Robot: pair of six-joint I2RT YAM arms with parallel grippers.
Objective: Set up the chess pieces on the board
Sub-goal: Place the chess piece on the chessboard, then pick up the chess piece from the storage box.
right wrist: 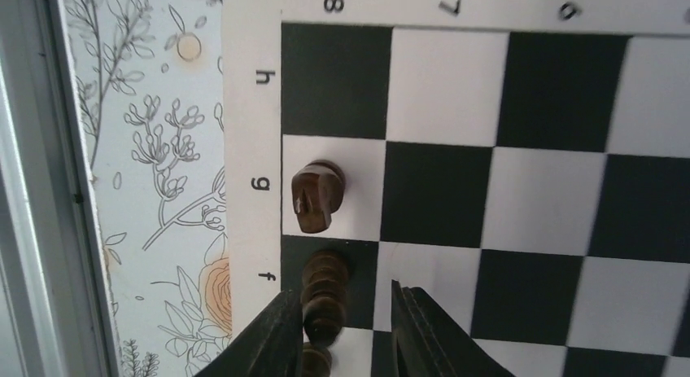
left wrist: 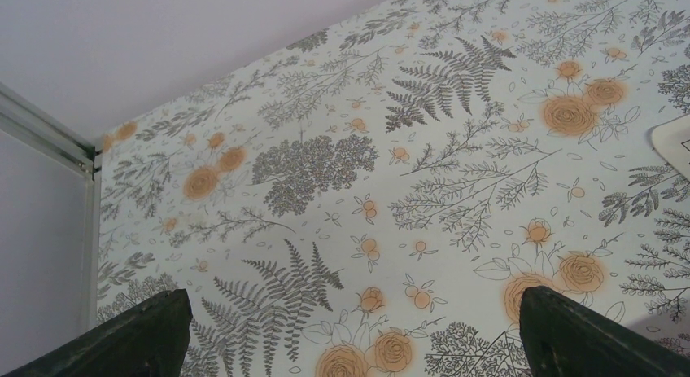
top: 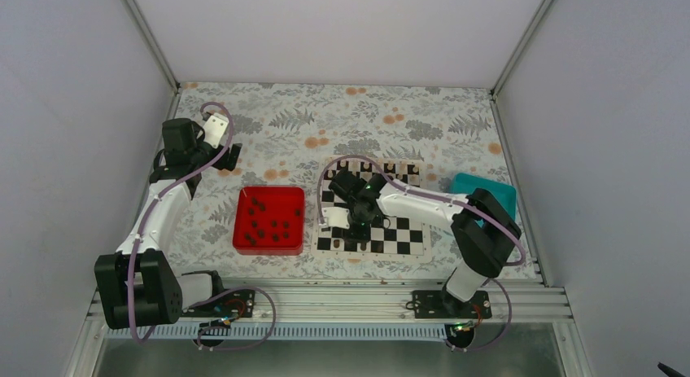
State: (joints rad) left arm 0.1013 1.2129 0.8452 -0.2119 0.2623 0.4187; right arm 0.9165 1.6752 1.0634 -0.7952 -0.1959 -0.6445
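Ideally, the piece (right wrist: pixel 325 287) standing on the board's (right wrist: pixel 252 133) f8 square is not nudged: the right gripper (right wrist: pixel 343 294), its jaws slightly parted around it, is widened evenly, then raised straight.

Lab robot cell: white panel walls (top: pixel 65 84), aluminium rail (top: pixel 325 300).

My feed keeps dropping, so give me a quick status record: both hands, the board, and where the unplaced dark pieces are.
left hand: open, empty, above the floral cloth
right hand: low over the board, jaws slightly parted around a dark piece on f8
placed nearby: knight on g8, next square over
unplaced: about ten dark pieces in the red tray, left of the board
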